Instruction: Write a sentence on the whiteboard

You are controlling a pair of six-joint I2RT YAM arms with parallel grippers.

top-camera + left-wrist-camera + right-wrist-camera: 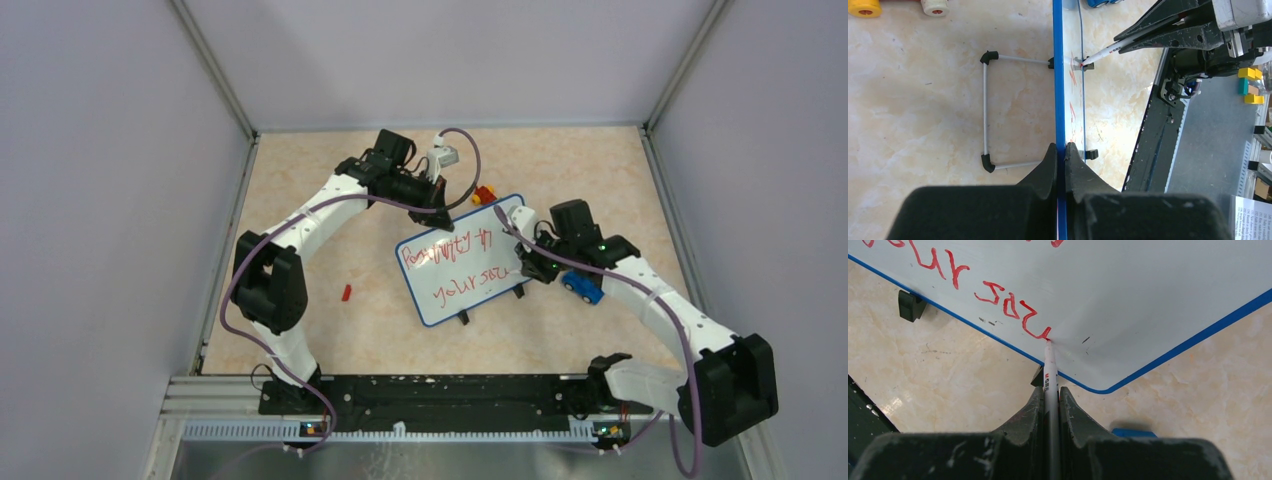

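Right gripper (1050, 392) is clamped on a thin white marker (1049, 365), jaws closed on its barrel; the red tip touches the whiteboard (1148, 285) at the end of the lower line of the sentence (1008, 310); left gripper (1061, 148) pinches the board's blue rim at its upper edge; board face glossy white, corners rounded, feet black; lettering red, thin, uneven; tabletop (600, 170) mottled beige, marble-patterned; blue toy car (582, 288) just beside the right gripper.
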